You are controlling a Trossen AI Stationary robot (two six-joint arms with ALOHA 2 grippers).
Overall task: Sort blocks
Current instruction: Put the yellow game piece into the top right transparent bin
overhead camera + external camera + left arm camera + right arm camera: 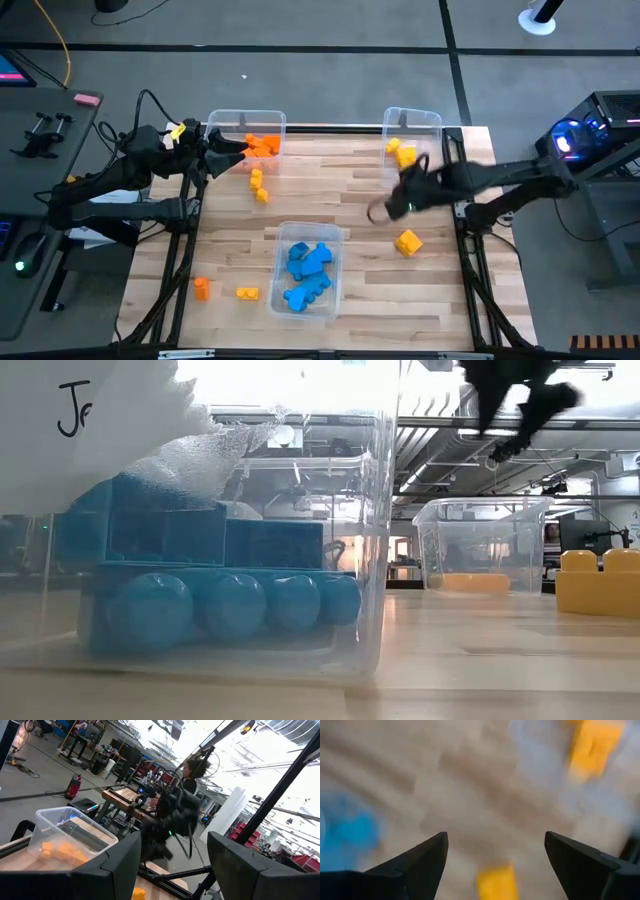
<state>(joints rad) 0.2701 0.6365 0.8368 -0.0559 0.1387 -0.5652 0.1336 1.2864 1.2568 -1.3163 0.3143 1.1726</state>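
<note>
While three clear rectangular plastic bins point(312, 232) hold small studded plastic blocks point(306, 266), both grippers, left gripper point(243, 149) and right gripper point(385, 210), are spread, grasping nothing.

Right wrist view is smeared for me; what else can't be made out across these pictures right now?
- Right wrist view: motion blur; the yellow block below the open jaws has no readable studs or edges.
- Low view: the bin of blue blocks fills the foreground and hides most of the table; the yellow block is cut by the edge.
- High view: orange blocks in the far-left bin are too small to count.
</note>
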